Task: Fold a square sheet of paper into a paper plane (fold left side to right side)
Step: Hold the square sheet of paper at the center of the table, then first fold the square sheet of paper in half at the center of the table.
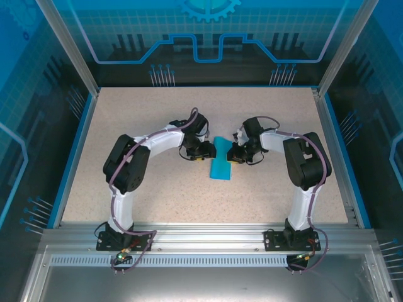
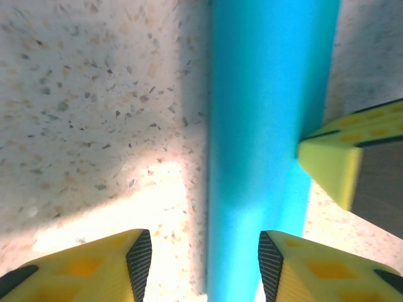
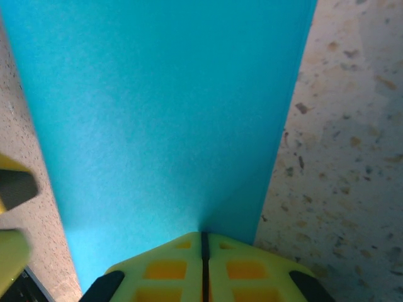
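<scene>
Now, folded blue paper (image 1: 221, 167), long axis near-far

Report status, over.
Left end effector open over blue paper, a narrow strip. Right end effector shut, tips at paper's edge. Nothing in the way.

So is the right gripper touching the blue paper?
Touching. In the right wrist view the blue paper runs straight into the seam of the right gripper, whose jaws are shut on its edge, with no gap showing.
</scene>
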